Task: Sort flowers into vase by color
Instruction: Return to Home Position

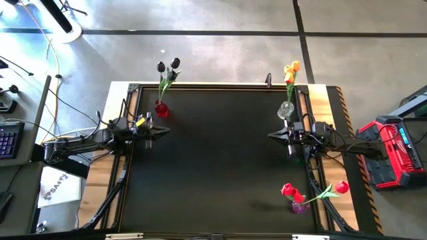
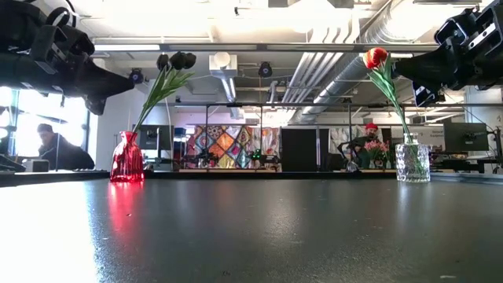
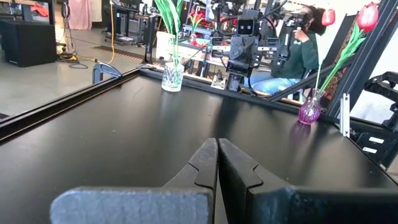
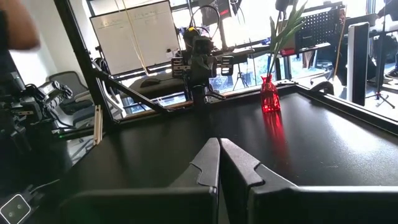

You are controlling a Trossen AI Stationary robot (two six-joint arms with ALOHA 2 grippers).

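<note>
Three vases stand on the black table. A red vase (image 1: 161, 110) (image 2: 126, 157) (image 4: 269, 99) at the far left holds black tulips (image 1: 167, 67) (image 2: 176, 60). A clear vase (image 1: 286, 110) (image 2: 413, 163) (image 3: 172, 76) at the far right holds orange tulips (image 1: 291, 70). A purple vase (image 1: 299, 207) (image 3: 309, 112) at the near right holds red tulips (image 1: 288, 191) (image 3: 367, 15). My left gripper (image 1: 167, 131) (image 3: 217, 143) hovers shut just near of the red vase. My right gripper (image 1: 270, 135) (image 4: 219, 143) hovers shut just near of the clear vase. The two grippers point at each other and neither holds anything.
A raised black frame (image 1: 220, 87) borders the table. Wide bare tabletop (image 1: 217, 167) lies between the two arms. Beyond the table are a red device (image 1: 390, 153) on the right, a keyboard (image 1: 7, 140) on the left, and seated people (image 2: 55, 149) (image 3: 298, 50) in the room.
</note>
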